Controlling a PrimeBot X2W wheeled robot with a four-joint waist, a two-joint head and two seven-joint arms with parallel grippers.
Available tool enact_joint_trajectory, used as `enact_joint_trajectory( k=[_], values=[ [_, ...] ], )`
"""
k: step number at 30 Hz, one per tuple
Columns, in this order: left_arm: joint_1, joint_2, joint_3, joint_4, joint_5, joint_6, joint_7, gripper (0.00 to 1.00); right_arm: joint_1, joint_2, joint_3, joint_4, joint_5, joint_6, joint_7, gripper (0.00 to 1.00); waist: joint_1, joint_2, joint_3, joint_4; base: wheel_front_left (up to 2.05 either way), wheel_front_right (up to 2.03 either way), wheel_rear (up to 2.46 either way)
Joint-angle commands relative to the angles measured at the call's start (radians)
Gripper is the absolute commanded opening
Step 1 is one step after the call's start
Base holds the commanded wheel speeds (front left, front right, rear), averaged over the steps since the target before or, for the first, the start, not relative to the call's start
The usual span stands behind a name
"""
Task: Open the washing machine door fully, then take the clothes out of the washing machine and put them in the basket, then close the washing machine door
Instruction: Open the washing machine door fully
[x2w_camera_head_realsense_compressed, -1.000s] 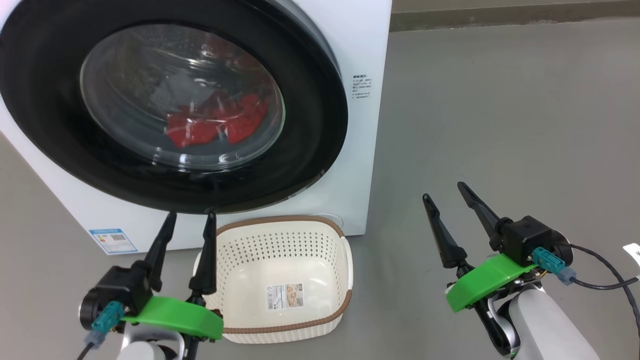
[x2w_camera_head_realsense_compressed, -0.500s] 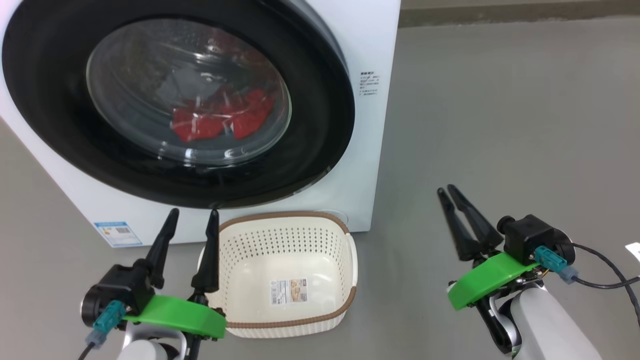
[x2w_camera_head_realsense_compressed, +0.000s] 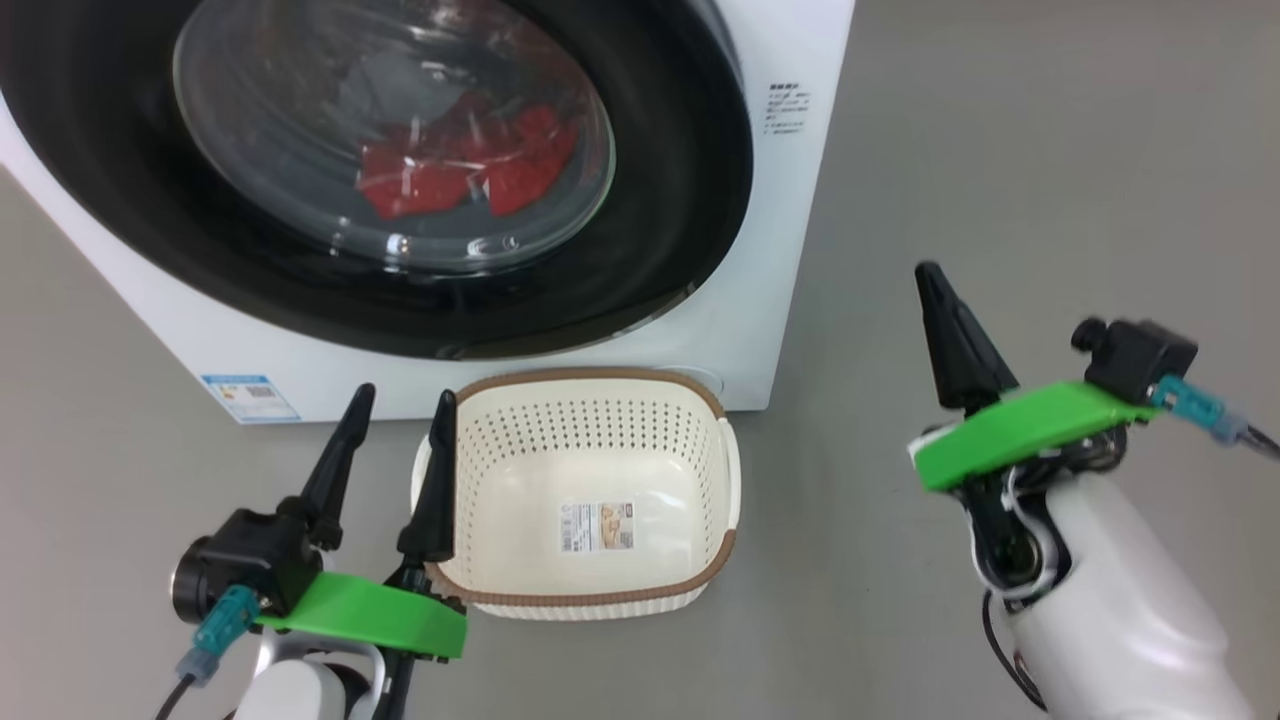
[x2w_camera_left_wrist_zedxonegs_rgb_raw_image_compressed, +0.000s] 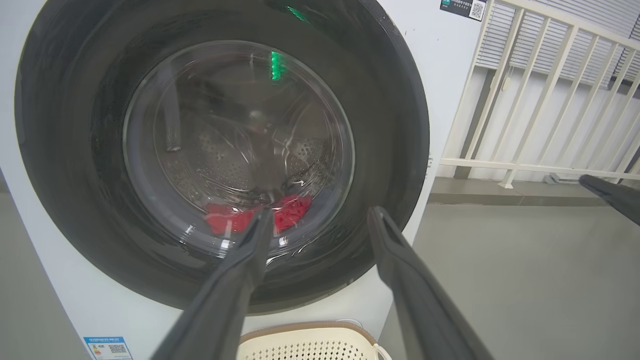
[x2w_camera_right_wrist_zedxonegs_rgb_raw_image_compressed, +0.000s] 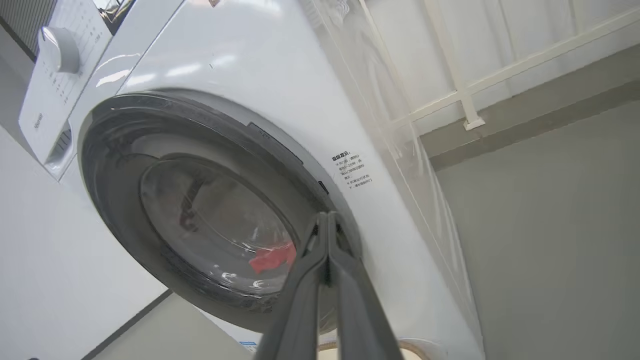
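Observation:
The white washing machine (x2w_camera_head_realsense_compressed: 790, 230) stands ahead with its black-rimmed round door (x2w_camera_head_realsense_compressed: 680, 180) shut against the front. Red clothes (x2w_camera_head_realsense_compressed: 470, 170) lie behind the glass window (x2w_camera_left_wrist_zedxonegs_rgb_raw_image_compressed: 235, 220) (x2w_camera_right_wrist_zedxonegs_rgb_raw_image_compressed: 272, 257). On the floor in front sits the cream basket (x2w_camera_head_realsense_compressed: 590, 590) with a brown rim, empty but for a sticker. My left gripper (x2w_camera_head_realsense_compressed: 400, 400) is open beside the basket's left rim, pointing at the door (x2w_camera_left_wrist_zedxonegs_rgb_raw_image_compressed: 320, 217). Over bare floor to the right of the machine, my right gripper (x2w_camera_head_realsense_compressed: 928, 272) is shut on nothing, its fingers (x2w_camera_right_wrist_zedxonegs_rgb_raw_image_compressed: 327, 220) pressed together and aimed at the door's right edge.
Grey floor (x2w_camera_head_realsense_compressed: 1050, 180) stretches to the right of the machine. A white railing (x2w_camera_left_wrist_zedxonegs_rgb_raw_image_compressed: 545, 100) stands behind on the right. The machine's control knob (x2w_camera_right_wrist_zedxonegs_rgb_raw_image_compressed: 57, 50) shows at its top, and small labels (x2w_camera_head_realsense_compressed: 248, 392) mark its front.
My right gripper closed from open to shut and moved toward the machine. The head camera shifted, so the machine and basket sit differently in view. The left gripper stayed open.

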Motion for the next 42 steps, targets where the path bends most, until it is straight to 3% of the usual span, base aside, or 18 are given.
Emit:
enact_joint_trajectory(
  k=[1,7,21,31,42],
  values=[
    [-0.04,0.018,0.025,-0.032,0.005,0.0,-0.012,1.0,-0.04,0.005,0.021,-0.019,0.041,0.001,0.013,0.0,0.0,0.0,0.018,0.014,0.0,0.0,0.0],
    [-0.051,0.018,0.025,-0.043,0.015,-0.004,-0.012,1.0,-0.104,-0.025,0.046,-0.038,0.286,0.001,0.134,0.0,0.0,0.0,0.049,0.032,0.0,0.0,0.0],
    [-0.085,0.018,0.019,-0.092,0.029,-0.012,-0.012,1.0,-0.267,-0.135,0.036,-0.082,0.637,0.001,0.359,0.0,0.0,0.0,0.179,0.083,0.0,0.0,0.0],
    [-0.13,0.018,0.005,-0.094,0.027,-0.018,-0.012,1.0,-0.393,-0.197,0.037,-0.082,0.756,0.001,0.502,0.0,0.0,0.0,0.272,0.112,0.0,0.0,0.0],
    [-0.158,0.018,-0.014,-0.099,0.018,-0.014,-0.012,1.0,-0.507,-0.223,0.028,-0.037,0.812,0.001,0.585,0.0,0.0,0.0,0.345,0.137,0.0,0.0,0.0]
  ],
)
